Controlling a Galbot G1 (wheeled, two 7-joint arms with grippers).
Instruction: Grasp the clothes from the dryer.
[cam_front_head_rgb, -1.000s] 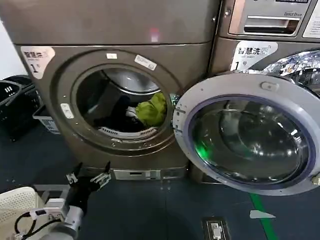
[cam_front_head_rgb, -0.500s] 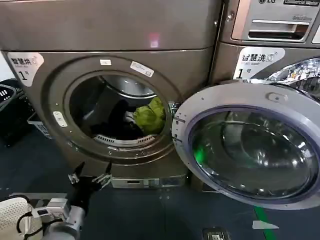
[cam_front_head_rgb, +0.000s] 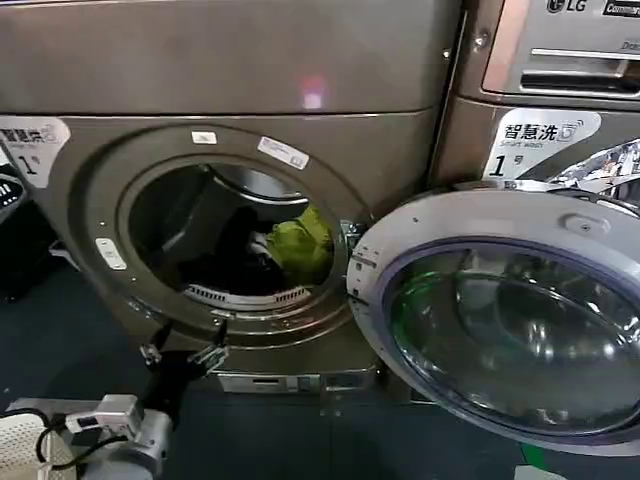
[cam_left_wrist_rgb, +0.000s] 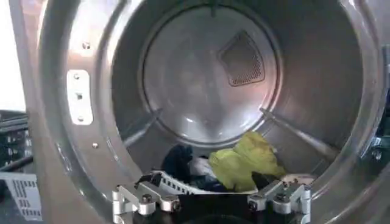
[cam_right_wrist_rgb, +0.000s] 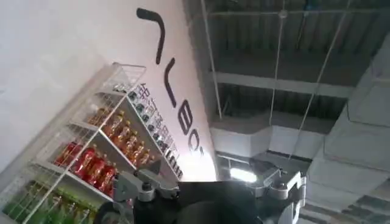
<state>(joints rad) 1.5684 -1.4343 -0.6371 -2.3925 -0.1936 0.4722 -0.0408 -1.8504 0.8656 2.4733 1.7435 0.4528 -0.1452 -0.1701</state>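
Observation:
The dryer stands with its round door swung open to the right. Inside the drum lie the clothes: a yellow-green garment on dark and white pieces. My left gripper hangs open and empty just below the drum's front rim, outside the opening. In the left wrist view the yellow-green garment and a dark piece rest on the drum floor beyond my left gripper. My right gripper points up toward a ceiling, open and holding nothing.
A second machine stands to the right, behind the open door. Dark baskets sit at the far left on the dark floor. The right wrist view shows a shelf of bottles on a white wall.
The dryer opening has grown and slid left in the head view. My left gripper has stayed just below the drum's lower rim, still open.

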